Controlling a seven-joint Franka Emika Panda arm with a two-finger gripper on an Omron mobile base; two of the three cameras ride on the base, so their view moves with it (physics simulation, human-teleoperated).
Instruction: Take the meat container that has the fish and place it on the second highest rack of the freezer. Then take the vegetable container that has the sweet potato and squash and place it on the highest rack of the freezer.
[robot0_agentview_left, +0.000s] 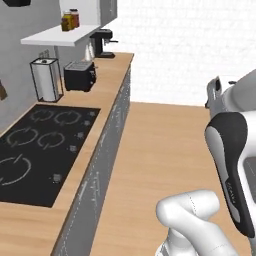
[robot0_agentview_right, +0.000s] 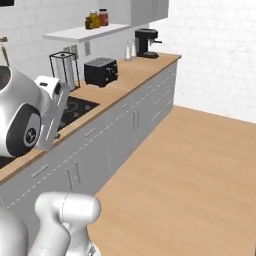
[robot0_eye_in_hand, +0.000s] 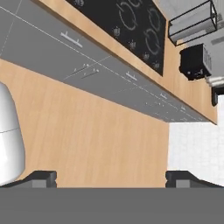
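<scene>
Arm folded up close to the base, upper links raised; the hand points down at the wooden floor (robot0_eye_in_hand: 87, 131) in front of the cabinet run (robot0_agentview_right: 125, 125). In the hand view the gripper (robot0_eye_in_hand: 111, 177) shows as two dark fingertips (robot0_eye_in_hand: 41, 177) at the bottom edge, set far apart — jaws wide, nothing between them but bare floor. Nothing held.

Hand view, tilted: the grey cabinet fronts cross the picture diagonally, the wooden counter (robot0_eye_in_hand: 175, 87) beyond them, with the black cooktop (robot0_eye_in_hand: 131, 26) sunk in it.

Base views: the cooktop (robot0_agentview_left: 35, 155) lies at the near end of the counter (robot0_agentview_left: 105, 85). Beyond it, a wire-framed holder (robot0_agentview_left: 46, 80) stands upright, then a black toaster (robot0_agentview_left: 80, 75) just beside it, then a black coffee machine (robot0_agentview_left: 102, 42) at the far end. A white wall shelf (robot0_agentview_right: 80, 32) above the counter carries three jars (robot0_agentview_right: 97, 18) — contents too small to tell.

Task items: the meat container, vegetable container and freezer cannot be placed from these frames; none of them is anywhere near the fingertips, which hang over open floor, well apart from the counter.
</scene>
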